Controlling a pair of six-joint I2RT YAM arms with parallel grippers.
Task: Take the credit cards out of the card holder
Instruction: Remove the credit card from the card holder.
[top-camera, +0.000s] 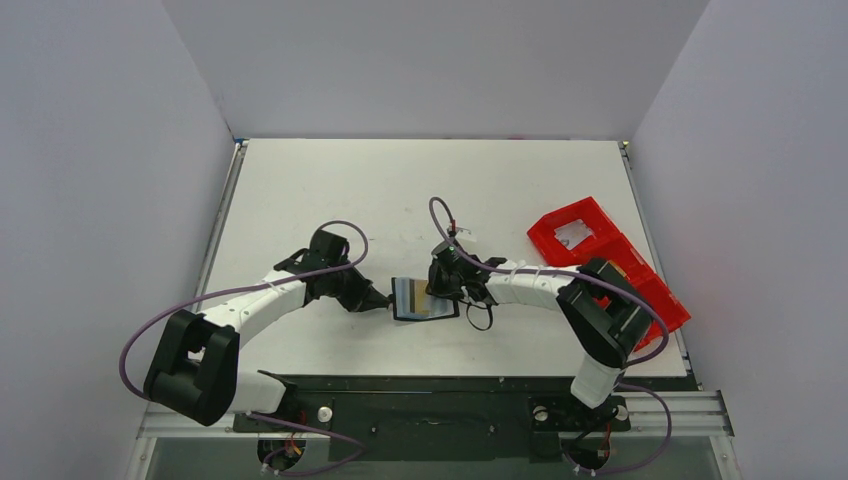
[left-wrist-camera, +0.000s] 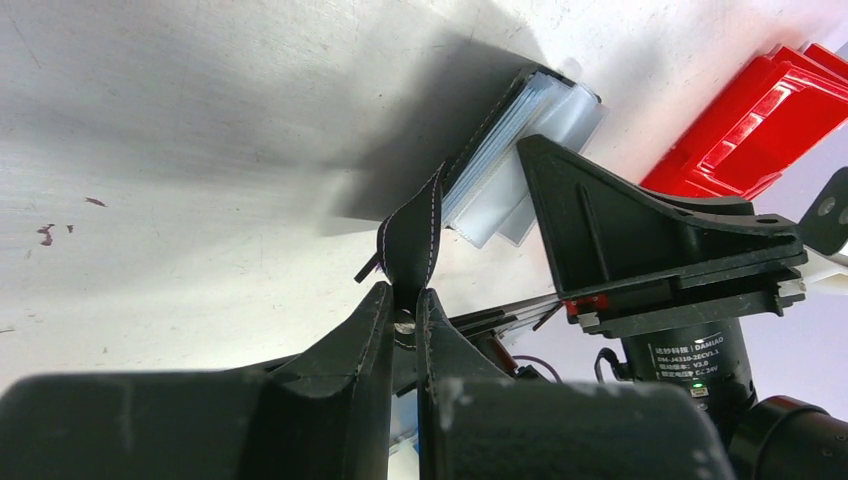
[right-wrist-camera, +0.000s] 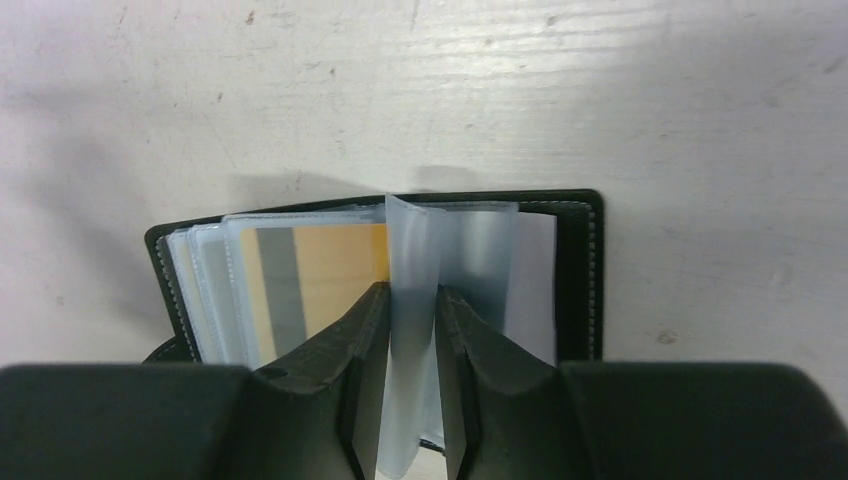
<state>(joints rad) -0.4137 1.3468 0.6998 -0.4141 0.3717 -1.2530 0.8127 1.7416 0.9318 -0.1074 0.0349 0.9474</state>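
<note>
We log the left gripper pinching the black tab of the card holder. The right gripper is narrow, clamping a clear sleeve at the holder's middle, beside an orange card.

White table, open card holder near its front, red tray at right edge

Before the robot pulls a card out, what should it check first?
1. Is the card holder lying open: ok.
2. Is the left hand pinching the black tab: ok.
3. Are the right hand fingers either side of a clear sleeve: ok.
4. Is the right hand squeezing that sleeve tight: cannot tell.
5. Is the right hand on the orange card: not ok, the card sits in a sleeve beside the fingers.
</note>
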